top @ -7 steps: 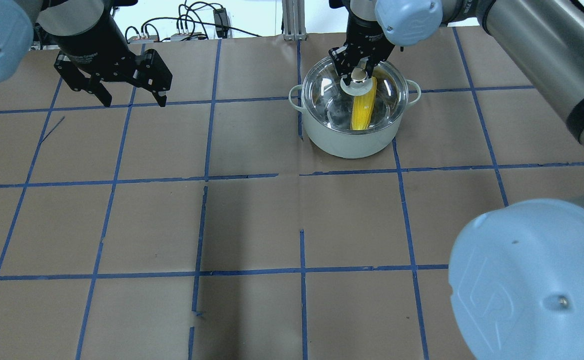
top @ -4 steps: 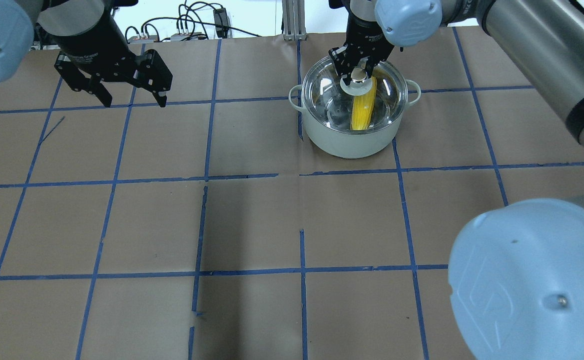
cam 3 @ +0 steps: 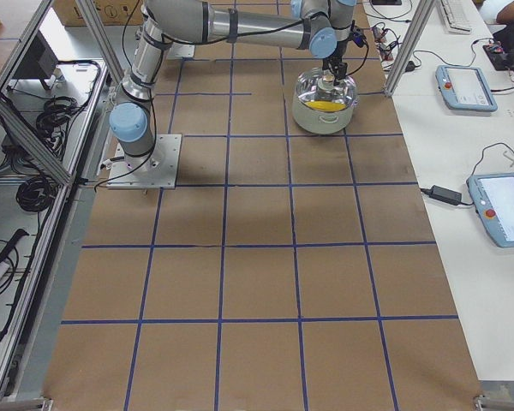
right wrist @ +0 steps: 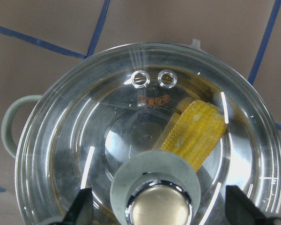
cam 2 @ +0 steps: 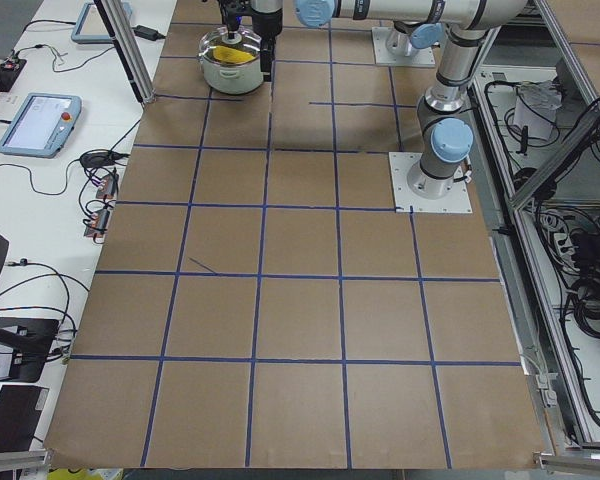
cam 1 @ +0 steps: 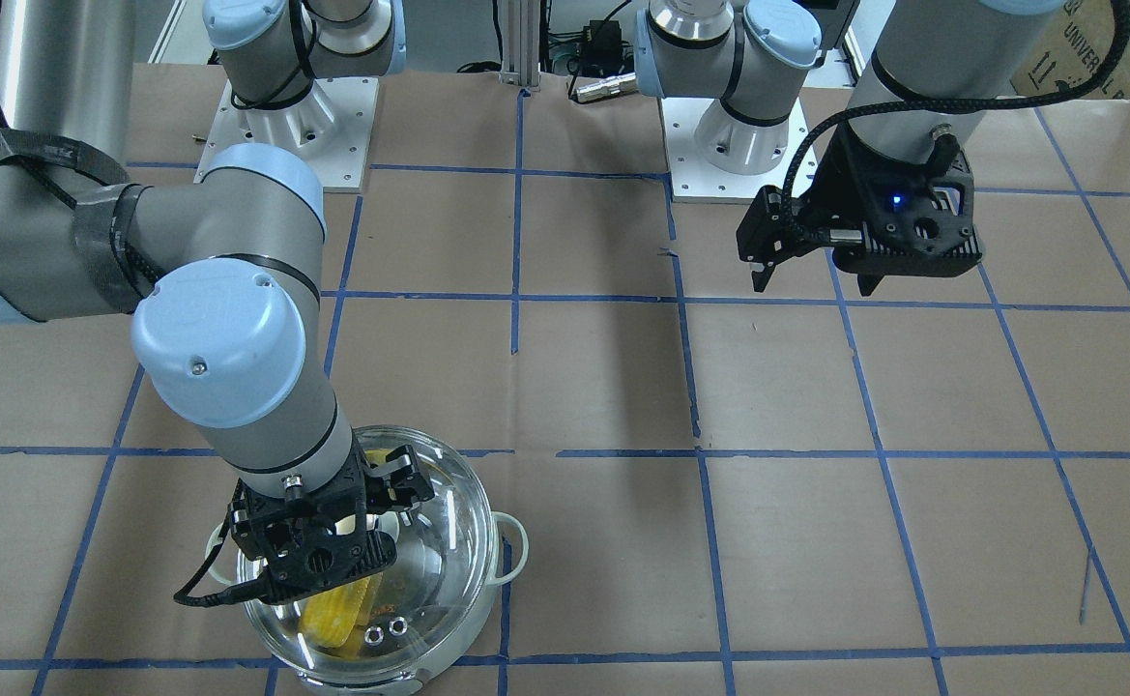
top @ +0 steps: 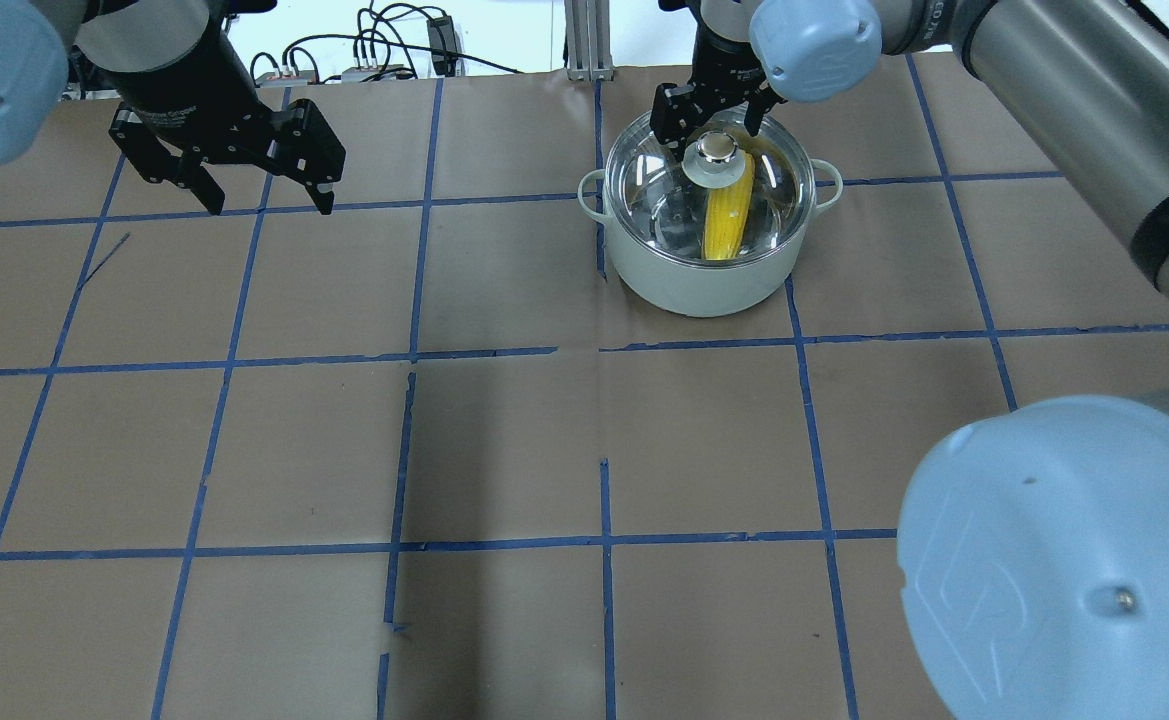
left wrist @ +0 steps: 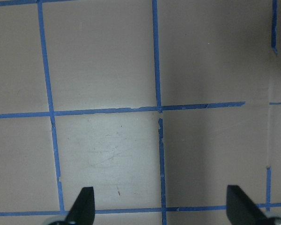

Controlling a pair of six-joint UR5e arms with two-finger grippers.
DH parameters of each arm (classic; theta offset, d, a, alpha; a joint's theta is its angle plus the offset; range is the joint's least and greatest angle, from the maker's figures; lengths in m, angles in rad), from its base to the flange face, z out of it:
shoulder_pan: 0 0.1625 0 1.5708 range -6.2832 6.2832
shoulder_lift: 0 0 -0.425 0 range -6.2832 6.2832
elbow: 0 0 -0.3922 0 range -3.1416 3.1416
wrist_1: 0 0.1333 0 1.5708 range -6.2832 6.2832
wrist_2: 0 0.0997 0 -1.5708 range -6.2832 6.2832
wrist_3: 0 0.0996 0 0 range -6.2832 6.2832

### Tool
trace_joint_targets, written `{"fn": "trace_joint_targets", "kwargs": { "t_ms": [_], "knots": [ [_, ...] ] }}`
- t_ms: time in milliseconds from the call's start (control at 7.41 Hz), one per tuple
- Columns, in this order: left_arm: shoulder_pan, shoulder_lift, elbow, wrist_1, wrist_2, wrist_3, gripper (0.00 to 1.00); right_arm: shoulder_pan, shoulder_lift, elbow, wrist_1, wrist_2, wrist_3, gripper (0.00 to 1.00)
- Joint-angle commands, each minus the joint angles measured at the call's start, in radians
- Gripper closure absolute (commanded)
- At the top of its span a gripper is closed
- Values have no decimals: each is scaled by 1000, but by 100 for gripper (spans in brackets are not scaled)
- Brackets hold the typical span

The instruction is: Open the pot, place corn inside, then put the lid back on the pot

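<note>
Right gripper, spread wide over the knob at the desk's far edge, should rise straight so the lid stays seated.

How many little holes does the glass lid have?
2. One hole and the other hole sit side by side near the rim of the lid, which rests on the pot. The knob may hide a little glass.
</note>
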Motion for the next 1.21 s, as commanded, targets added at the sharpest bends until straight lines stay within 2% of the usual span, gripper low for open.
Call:
{"fn": "trace_joint_targets", "kwargs": {
  "t_ms": [0, 540, 1079],
  "knots": [
    [0, 0, 0, 0, 0, 0, 0, -8, 5, 7, -2, 0, -11, 1],
    [0, 0, 0, 0, 0, 0, 0, -41, 4, 8, -2, -10, -32, 2],
    [0, 0, 0, 0, 0, 0, 0, -12, -13, -7, 10, -10, 15, 1]
  ]
}}
